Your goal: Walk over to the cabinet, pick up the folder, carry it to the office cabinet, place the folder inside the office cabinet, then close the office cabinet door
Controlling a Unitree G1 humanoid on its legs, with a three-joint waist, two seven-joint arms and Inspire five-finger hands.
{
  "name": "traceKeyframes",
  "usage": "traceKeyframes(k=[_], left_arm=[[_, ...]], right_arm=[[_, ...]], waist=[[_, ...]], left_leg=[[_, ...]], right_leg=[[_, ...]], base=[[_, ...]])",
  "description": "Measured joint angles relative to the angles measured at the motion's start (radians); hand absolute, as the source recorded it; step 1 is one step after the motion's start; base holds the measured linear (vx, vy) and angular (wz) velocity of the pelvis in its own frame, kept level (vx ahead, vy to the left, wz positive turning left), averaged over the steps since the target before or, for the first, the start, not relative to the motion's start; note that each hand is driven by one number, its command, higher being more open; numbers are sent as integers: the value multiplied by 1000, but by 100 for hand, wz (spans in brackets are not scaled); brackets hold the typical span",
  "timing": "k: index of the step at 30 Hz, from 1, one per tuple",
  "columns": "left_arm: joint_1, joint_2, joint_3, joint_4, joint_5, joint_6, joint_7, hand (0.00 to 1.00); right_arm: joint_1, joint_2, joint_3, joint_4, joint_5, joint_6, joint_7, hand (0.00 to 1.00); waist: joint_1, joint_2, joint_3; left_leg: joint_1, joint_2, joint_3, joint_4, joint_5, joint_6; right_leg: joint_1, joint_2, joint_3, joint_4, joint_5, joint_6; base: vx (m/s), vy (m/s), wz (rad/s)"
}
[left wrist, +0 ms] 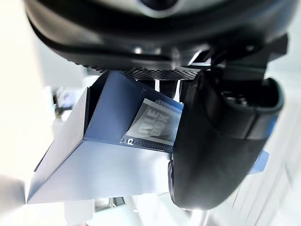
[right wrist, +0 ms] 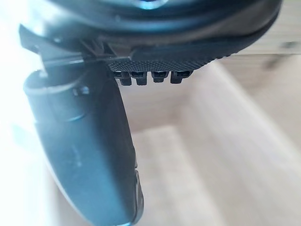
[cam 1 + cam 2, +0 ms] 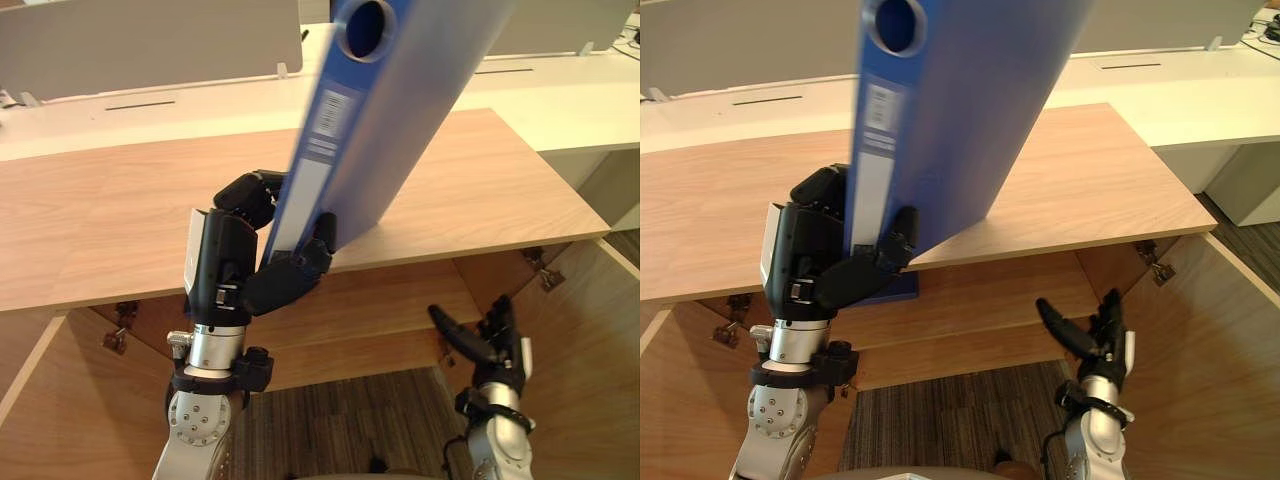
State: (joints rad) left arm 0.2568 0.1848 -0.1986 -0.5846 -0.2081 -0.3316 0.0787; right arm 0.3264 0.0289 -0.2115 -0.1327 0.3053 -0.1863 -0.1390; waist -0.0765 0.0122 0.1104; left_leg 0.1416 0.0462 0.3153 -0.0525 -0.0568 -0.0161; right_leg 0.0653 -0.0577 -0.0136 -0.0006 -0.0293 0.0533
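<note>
The folder could have swung or slipped loose, since the left hand gripped only its lower end while the long body leaned high over the tabletop. Its fingers curled round the spine, with the thumb on the opposite side. The right hand hung low before the open cabinet, fingers straight, holding nothing.
</note>
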Motion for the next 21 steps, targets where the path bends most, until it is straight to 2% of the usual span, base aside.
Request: traceKeyframes(k=[5, 7, 10, 11, 15, 19, 21], left_arm=[[20, -9, 44, 0, -165, 22, -66, 0], [30, -6, 44, 0, -208, 28, -91, 0], [32, 10, 41, 3, -271, 43, -132, 0], [20, 113, -6, 16, -363, 54, -232, 0], [22, 118, 6, 14, -415, 43, -251, 0], [5, 179, 2, 27, -441, 45, -252, 0], [-3, 190, 2, 43, -455, 46, -252, 0]], right_arm=[[-10, -38, 45, -263, 71, -31, 42, 100], [-1, -61, 69, -294, 92, -33, 44, 100], [-6, -127, 84, -294, 107, -32, 43, 100], [-170, -395, 250, -321, 144, -38, 153, 100], [-228, -416, 254, -312, 146, -55, 176, 100], [-322, -508, 287, -192, 213, -60, 202, 100], [-340, -515, 300, -162, 225, -59, 210, 100]], waist=[[1, -1, 12], [2, -1, 12], [-3, 0, 13], [-18, 2, 12], [28, 10, 6], [26, 16, 0], [33, 17, -1]], left_leg=[[5, 4, 27, 23, -25, -2], [8, 5, 27, 23, -25, -2], [9, 3, 27, 23, -27, 0], [0, 6, 3, 43, -26, 1], [-16, 4, -29, 48, -16, 8], [-24, -11, -61, 27, 8, 14], [-24, -12, -65, 22, 12, 15]], right_leg=[[0, -2, 31, 0, 1, 2], [1, -2, 34, 0, 3, 4], [1, -4, 38, 2, 4, 6], [2, -5, 26, 17, 4, 7], [2, -8, -5, 18, 5, 9], [2, -17, -34, 15, 9, 16], [2, -19, -40, 15, 10, 17]], base=[[29, 3, -19], [22, -5, -9], [-62, -35, -1], [-205, -102, 28], [-101, -60, 25], [-28, -12, 23], [-6, 1, 13]])
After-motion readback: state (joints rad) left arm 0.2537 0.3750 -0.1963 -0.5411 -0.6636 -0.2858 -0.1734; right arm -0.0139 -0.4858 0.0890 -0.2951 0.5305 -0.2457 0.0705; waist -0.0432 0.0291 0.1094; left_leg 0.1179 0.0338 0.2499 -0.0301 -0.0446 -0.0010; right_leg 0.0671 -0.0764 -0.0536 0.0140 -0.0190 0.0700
